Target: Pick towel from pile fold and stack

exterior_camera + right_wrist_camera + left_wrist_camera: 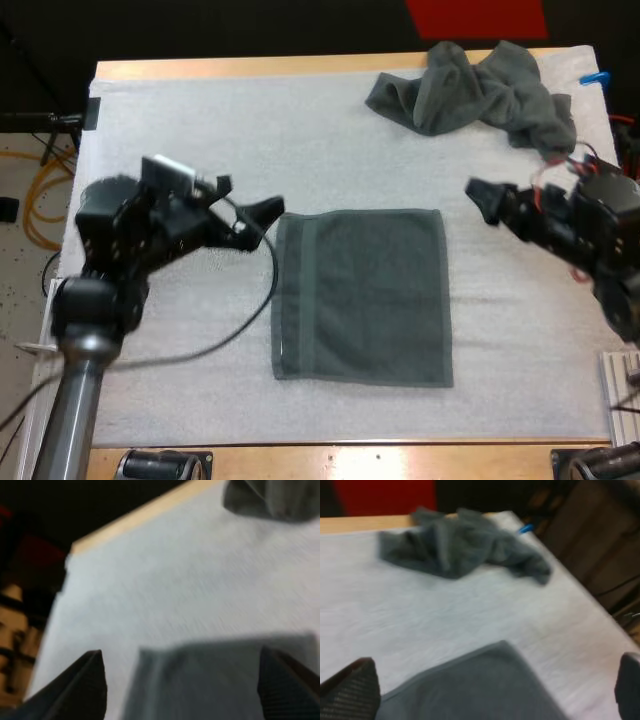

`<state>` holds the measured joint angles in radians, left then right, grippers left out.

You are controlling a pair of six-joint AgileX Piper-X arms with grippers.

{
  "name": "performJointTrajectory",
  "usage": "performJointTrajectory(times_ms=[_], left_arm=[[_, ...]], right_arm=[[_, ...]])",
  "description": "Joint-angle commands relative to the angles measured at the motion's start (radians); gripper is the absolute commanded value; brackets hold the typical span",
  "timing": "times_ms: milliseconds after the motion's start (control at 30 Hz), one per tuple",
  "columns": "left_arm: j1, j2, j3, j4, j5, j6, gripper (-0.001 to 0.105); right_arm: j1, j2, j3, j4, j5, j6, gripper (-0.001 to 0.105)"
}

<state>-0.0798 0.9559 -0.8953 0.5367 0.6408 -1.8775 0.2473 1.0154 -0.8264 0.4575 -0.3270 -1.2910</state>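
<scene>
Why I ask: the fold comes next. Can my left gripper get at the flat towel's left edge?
Probably yes: the left gripper, open, hangs beside the flat towel's left edge, bare mat between.

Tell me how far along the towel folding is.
Done: the flat towel lies on the mat, apart from the crumpled towel at the far right. In hand: left tool and right tool are open beside its side edges, gripping nothing. Left: folding it, stacking it, then the crumpled one.

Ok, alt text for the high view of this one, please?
A dark grey-green towel lies flat in the middle of the white mat, the left jaws and right jaws open beside its far corners. A crumpled towel sits at the mat's far right.
</scene>
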Motion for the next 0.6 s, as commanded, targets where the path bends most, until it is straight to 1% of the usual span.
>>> performJointTrajectory(times_ms=[0,67,100,167,200,267,333,467,500,567], left_arm=[[0.002,-0.040,-0.006,0.063,-0.048,0.033,0.093],[0.002,-0.115,-0.006,0.158,-0.110,0.077,0.093],[0.002,-0.135,-0.006,0.195,-0.125,0.085,0.093],[0.002,-0.196,-0.006,0.296,-0.170,0.115,0.093],[0.002,-0.212,-0.006,0.327,-0.177,0.124,0.093],[0.002,-0.269,-0.006,0.433,-0.213,0.137,0.093],[0.002,-0.307,-0.006,0.496,-0.231,0.145,0.093],[0.002,-0.384,0.022,0.571,-0.236,0.149,0.093],[0.002,-0.393,0.029,0.575,-0.237,0.149,0.093],[0.002,-0.415,0.063,0.580,-0.254,0.151,0.093]], right_arm=[[0.002,-0.032,-0.009,0.090,0.001,-0.042,0.062],[0.002,-0.119,-0.009,0.222,0.001,-0.077,0.062],[0.002,-0.140,-0.009,0.261,0.001,-0.088,0.062],[0.002,-0.205,-0.009,0.404,0.001,-0.104,0.063],[0.002,-0.221,-0.009,0.431,0.001,-0.105,0.064],[0.002,-0.271,-0.005,0.556,0.004,-0.109,0.073],[0.002,-0.298,0.006,0.630,0.010,-0.124,0.077],[0.002,-0.335,0.060,0.731,0.010,-0.130,0.077],[0.002,-0.338,0.069,0.734,0.010,-0.133,0.077],[0.002,-0.338,0.124,0.729,0.010,-0.158,0.077]])
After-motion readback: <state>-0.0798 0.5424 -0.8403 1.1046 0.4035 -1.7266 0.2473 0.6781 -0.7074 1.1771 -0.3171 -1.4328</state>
